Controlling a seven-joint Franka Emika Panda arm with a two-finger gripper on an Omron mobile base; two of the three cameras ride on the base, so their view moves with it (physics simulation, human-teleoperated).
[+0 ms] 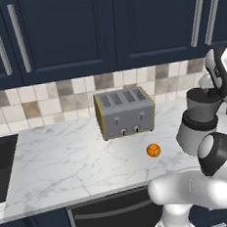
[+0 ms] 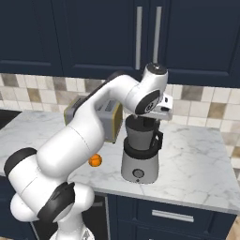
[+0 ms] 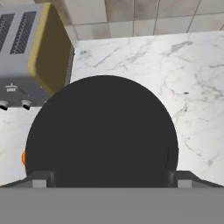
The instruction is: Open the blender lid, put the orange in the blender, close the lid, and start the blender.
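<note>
The blender (image 2: 139,157) stands on the counter with its silver base and dark jar, and it also appears at the right as the blender (image 1: 200,124). Its black round lid (image 3: 103,131) sits on the jar top, directly under my hand. My gripper (image 3: 111,180) hovers just above the lid, open, with one fingertip (image 3: 40,179) at each side of the rim. From the right base view the gripper (image 2: 146,117) is right at the jar's top. The orange (image 1: 153,151) lies on the counter in front of the toaster, left of the blender; the orange (image 2: 95,161) shows beside my arm.
A silver four-slot toaster (image 1: 124,113) stands against the tiled wall, left of the blender. The marble counter (image 2: 197,154) stretches bare to the blender's right. Dark cabinets hang above. A dark sink or hob edge (image 1: 2,165) lies far left.
</note>
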